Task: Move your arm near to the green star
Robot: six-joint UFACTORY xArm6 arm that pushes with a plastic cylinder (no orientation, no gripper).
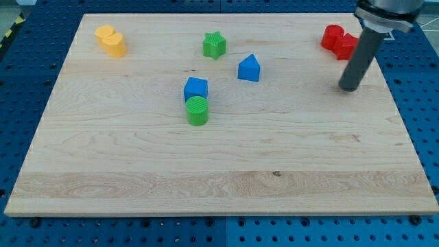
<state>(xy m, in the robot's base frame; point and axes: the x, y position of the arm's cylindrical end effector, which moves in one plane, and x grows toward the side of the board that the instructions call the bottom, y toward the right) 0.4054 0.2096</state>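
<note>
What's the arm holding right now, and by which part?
Nothing. My tip touches no block; it sits just below the red block, far to the view's right of the green star.

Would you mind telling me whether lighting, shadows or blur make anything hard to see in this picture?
Camera view: even, soft light, no glare on the board; the blocks throw only faint shadows; green star sharp; my tip, at the view's right far from the star, is clear, though the rod's top is cropped.

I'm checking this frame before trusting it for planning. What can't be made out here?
- Arm above the rod: cut off by the view's top edge.
- Red block: right side hidden behind the rod; shape unclear.
- My tip: whether it touches the board is unclear.
</note>
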